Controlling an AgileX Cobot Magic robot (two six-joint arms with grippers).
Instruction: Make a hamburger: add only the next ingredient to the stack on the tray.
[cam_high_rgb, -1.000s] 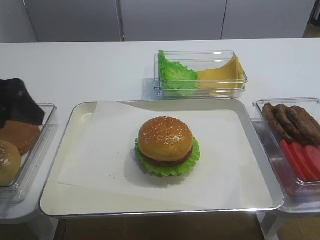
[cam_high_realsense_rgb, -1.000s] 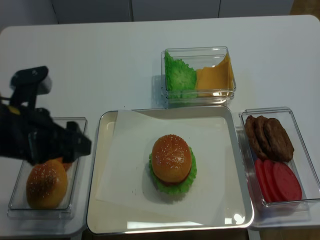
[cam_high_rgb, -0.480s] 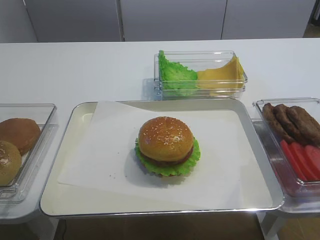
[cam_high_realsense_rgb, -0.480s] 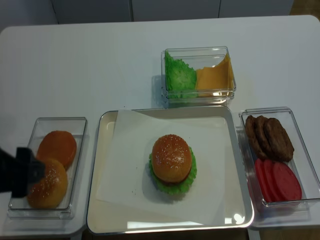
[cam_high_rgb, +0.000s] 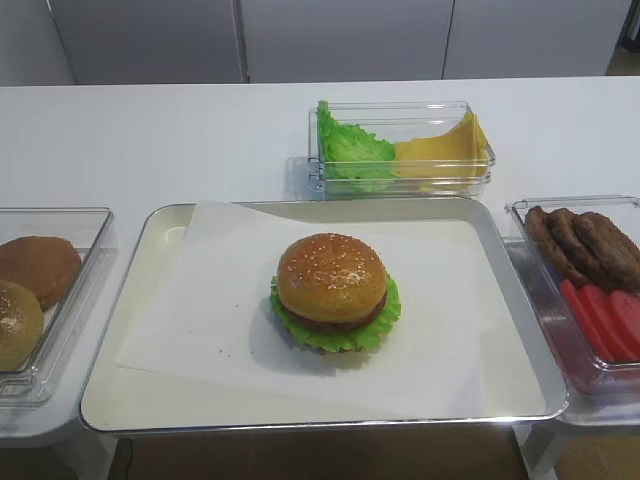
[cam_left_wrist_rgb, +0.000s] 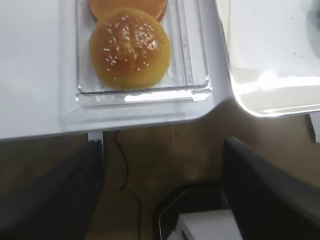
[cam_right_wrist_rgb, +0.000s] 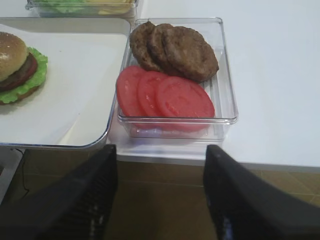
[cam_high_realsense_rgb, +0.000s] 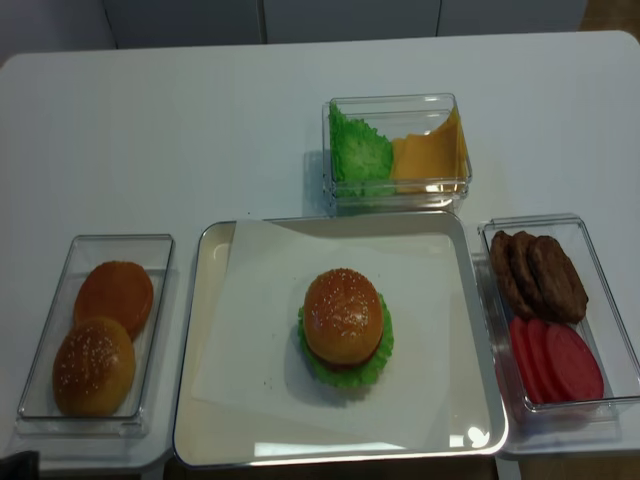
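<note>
Hanging off-table, both gripper (cam_left_wrist_rgb: 162, 200) jaws spread

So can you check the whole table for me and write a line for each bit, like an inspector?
Surface: white table, clean.
Job's things: hamburger sits mid-tray on white paper; sesame bun top already on the patty and lettuce.
Clutter: bun box with one seeded bun and one smooth bun; box of lettuce and cheese; box of patties and tomato slices.
Claws: left claw and right claw both open, empty, back past the table's front edge.
Cables: thin dark cable on the floor.
Surroundings: pale cabinet doors behind.
</note>
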